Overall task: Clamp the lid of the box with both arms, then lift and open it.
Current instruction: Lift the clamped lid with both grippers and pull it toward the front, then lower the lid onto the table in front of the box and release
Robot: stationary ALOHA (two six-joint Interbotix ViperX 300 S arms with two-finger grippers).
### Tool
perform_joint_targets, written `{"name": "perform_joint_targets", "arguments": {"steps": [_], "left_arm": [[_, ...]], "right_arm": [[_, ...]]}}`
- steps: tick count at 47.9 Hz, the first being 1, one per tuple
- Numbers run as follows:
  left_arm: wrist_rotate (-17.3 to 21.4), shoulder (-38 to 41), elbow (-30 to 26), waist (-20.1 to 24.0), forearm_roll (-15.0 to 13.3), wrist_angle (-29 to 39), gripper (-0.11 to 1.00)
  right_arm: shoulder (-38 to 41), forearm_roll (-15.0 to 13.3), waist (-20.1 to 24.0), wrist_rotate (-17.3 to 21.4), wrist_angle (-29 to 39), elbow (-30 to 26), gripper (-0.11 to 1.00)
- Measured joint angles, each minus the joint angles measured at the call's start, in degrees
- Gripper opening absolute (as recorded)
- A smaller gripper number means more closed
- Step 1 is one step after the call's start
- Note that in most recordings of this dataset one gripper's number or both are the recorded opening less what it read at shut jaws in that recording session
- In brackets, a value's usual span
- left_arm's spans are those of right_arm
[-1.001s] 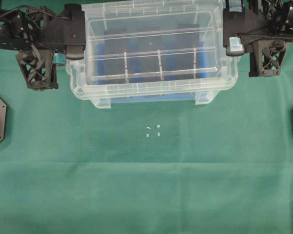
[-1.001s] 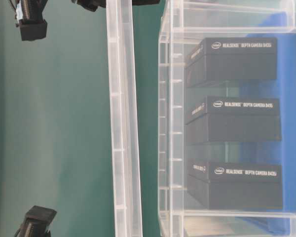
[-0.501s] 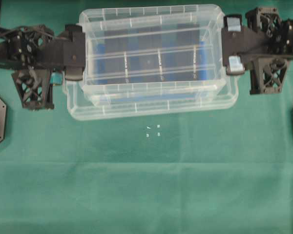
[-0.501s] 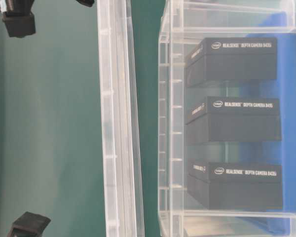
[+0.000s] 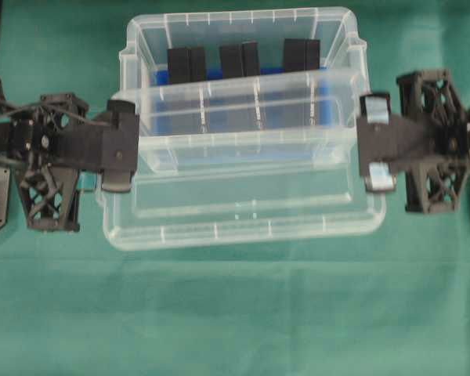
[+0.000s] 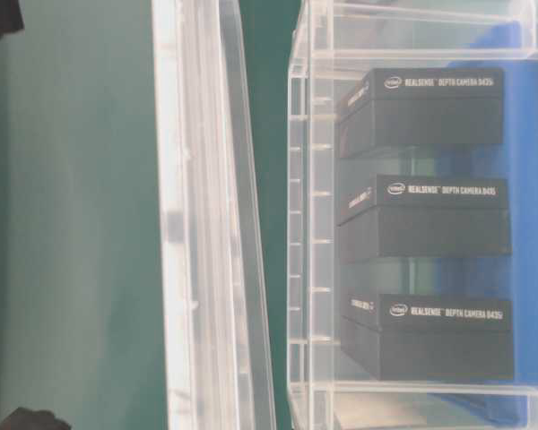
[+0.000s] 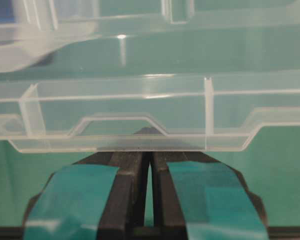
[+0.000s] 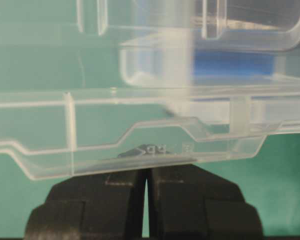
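Left hand (image 7: 146, 155): teal-taped fingers (image 7: 70, 192) pressed nearly together, pinching the short end rim of the lid (image 5: 243, 196). Right hand (image 8: 145, 172): plain black, likewise narrowed onto the opposite end rim. Lid: clear, ridged, held level between both hands, clear of the box (image 5: 239, 47) in the table-level view. Change: half a second ago the lid hung almost squarely over the box; it now sits further toward the near edge of the table (image 5: 235, 313), covering only the front part of the opening, and both arms have come forward with it. Box: stays at the rear on the green cloth, three black RealSense camera packs (image 6: 421, 219) upright on a blue liner (image 6: 529, 179), now partly uncovered. Judgement: clamp and lift done; opening well advanced.
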Motion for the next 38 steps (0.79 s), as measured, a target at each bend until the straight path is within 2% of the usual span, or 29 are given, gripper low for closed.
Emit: {"name": "perform_joint_targets", "arguments": {"steps": [12,19,30,38], "left_arm": [[-4.6,0.9,-0.5,-5.8,0.1,-0.1,0.01],[-5.7,1.4,-1.3,-7.4,0.4,-0.1,0.01],[-6.1,2.6,-1.3,-8.0,0.5,0.0,0.01],[-7.8,4.1,-1.3,-9.5,0.5,0.0,0.01]], "right_arm": [[2.5,-4.0,10.2,11.4,3.3,-0.1,0.0],[3.7,-5.7,13.4,16.3,5.3,-0.8,0.0],[5.5,-5.9,14.2,17.6,6.0,-1.0,0.0],[6.8,-5.9,14.9,17.7,6.0,-1.0,0.0]]}}
